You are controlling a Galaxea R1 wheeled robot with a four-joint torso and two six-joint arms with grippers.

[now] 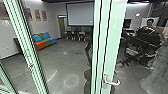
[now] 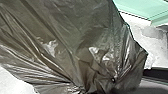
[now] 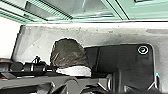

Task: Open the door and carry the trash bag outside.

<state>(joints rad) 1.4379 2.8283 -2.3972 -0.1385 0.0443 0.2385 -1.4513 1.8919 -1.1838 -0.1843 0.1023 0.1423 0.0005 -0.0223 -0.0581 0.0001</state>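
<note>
- Room floor (image 1: 61, 60), grey: you see it across the middle of the head view, beyond the green framing.
- Glass door (image 1: 107, 42), green-framed: upright right of centre. Step in hand, by judgement: the carry at the doorway, probably on the paved side. Any move here calls for slow driving, with the bag kept off the frame.
- Projection screen (image 1: 80, 13), white: top centre.
- Sectional sofa (image 1: 43, 41), orange, green and blue: upper left.
- Person (image 1: 149, 32) with control rig: upper right.
- Robot base (image 3: 128, 60), black: in your right wrist view, near the bag.
- Trash bag (image 2: 65, 30), dark, translucent plastic: close before your left wrist camera, drawn into tight folds; in the right wrist view, between the base and the green framing. Probably borne by your left arm. Sole container of the task; you cannot make out its contents.
- Lever handle (image 1: 112, 82), metal: lower right of centre, on the door frame.
- Grippers, left and right: whether spread, pressed together or pinching the plastic, I cannot tell you.
</note>
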